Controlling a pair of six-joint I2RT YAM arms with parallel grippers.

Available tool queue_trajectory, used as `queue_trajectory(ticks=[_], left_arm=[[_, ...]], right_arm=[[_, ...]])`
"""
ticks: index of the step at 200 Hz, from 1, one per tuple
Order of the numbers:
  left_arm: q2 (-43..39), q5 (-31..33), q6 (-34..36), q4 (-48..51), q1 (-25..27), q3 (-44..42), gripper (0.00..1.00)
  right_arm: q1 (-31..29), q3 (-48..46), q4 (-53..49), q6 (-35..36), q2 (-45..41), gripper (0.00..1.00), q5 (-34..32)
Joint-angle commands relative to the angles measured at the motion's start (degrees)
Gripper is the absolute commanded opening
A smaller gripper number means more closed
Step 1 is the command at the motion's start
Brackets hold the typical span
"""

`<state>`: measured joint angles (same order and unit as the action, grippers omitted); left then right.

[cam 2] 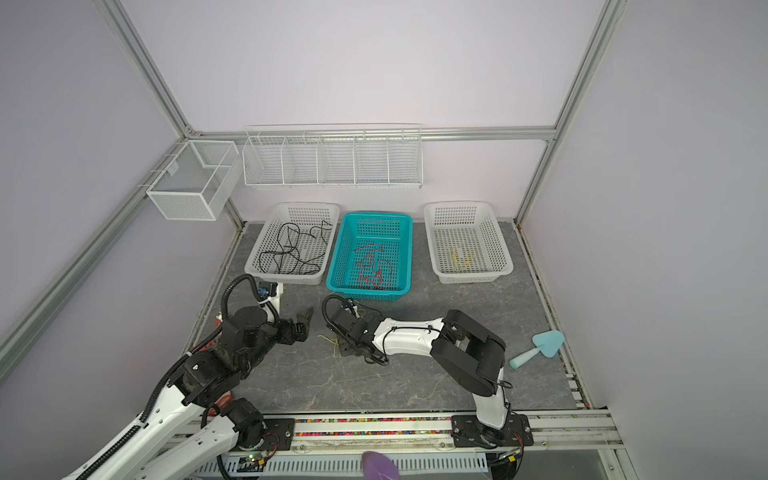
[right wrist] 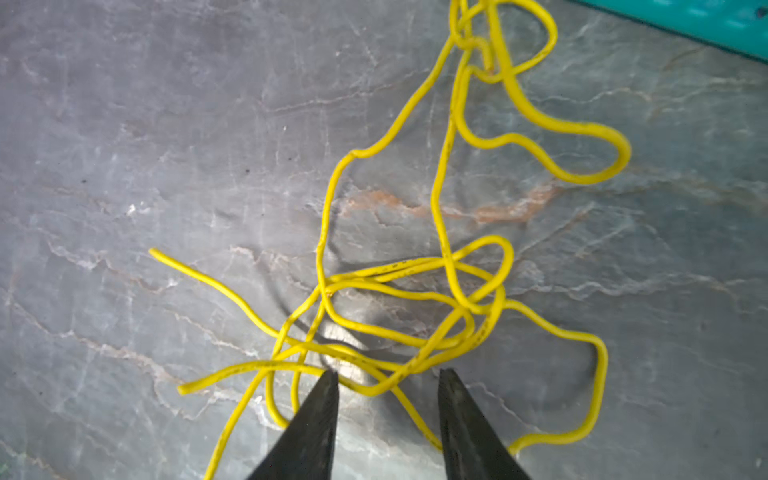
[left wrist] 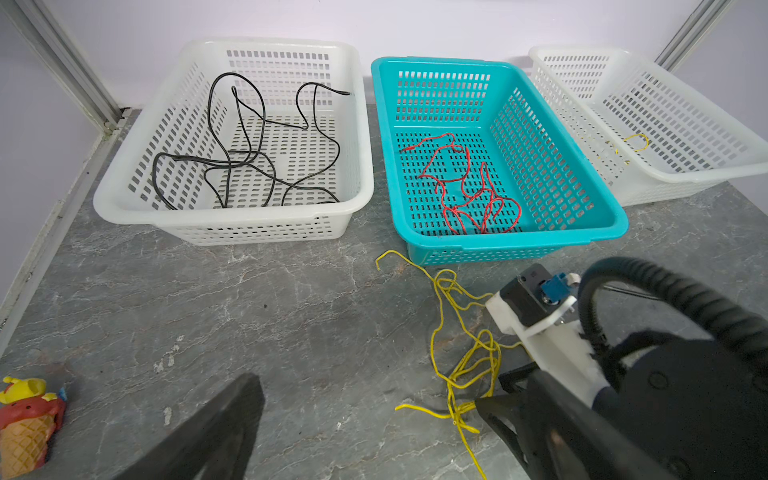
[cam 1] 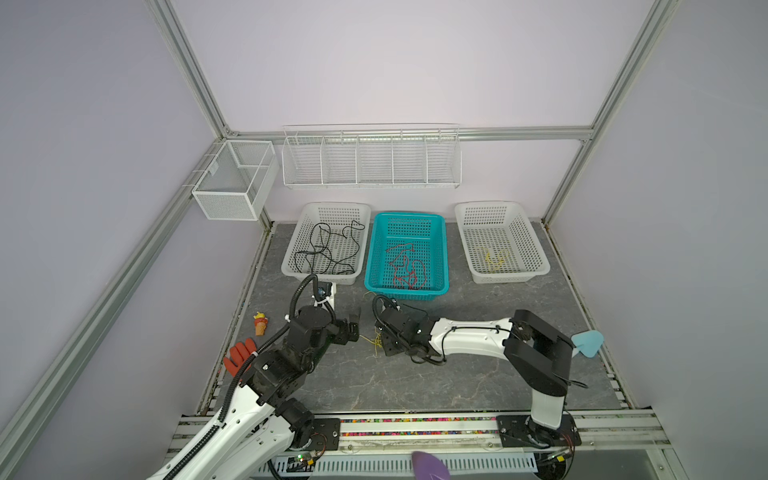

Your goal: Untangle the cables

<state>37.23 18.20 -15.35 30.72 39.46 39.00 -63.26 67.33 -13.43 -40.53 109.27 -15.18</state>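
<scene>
In both top views the left gripper (cam 1: 356, 327) hangs mid-frame, spread wide, empty; the right gripper (cam 1: 385, 347) sits over the yellow cables (cam 1: 375, 343) tangled on the table (cam 1: 415, 382), its gap hidden. Left wrist view: black cable (left wrist: 230, 164) in the white basket (left wrist: 232, 216) upper left, red cable (left wrist: 463, 207) in the teal basket (left wrist: 498, 245); the right arm (left wrist: 685, 395) covers the tangle's lower right. Right wrist view alone: fingertips (right wrist: 324, 399) partly parted, straddling yellow strands at bottom centre, clamping none.

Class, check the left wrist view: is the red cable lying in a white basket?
No, the red cable lies tangled on the floor of the teal basket.
</scene>
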Motion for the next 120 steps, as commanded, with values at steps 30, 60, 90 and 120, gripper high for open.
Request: queue_trajectory(ticks=[30, 60, 90, 120], left_arm=[[-0.45, -0.99, 0.77, 0.13, -0.26, -0.24, 1.00], [-0.07, -1.50, 0.86, 0.13, -0.26, -0.24, 0.99], [-0.11, -1.76, 0.85, 0.13, -0.26, -0.33, 0.99], [0.28, -2.47, 0.70, 0.12, -0.26, -0.33, 0.99]], right_arm=[[0.95, -0.50, 2.93, -1.93, 3.00, 0.30, -1.04], [1.14, -1.20, 3.62, -0.87, 2.94, 0.20, 0.10], [1.18, -3.94, 5.28, 0.62, -0.49, 0.09, 1.21], [0.44, -7.59, 7.08, 3.12, -6.29, 0.07, 4.78]])
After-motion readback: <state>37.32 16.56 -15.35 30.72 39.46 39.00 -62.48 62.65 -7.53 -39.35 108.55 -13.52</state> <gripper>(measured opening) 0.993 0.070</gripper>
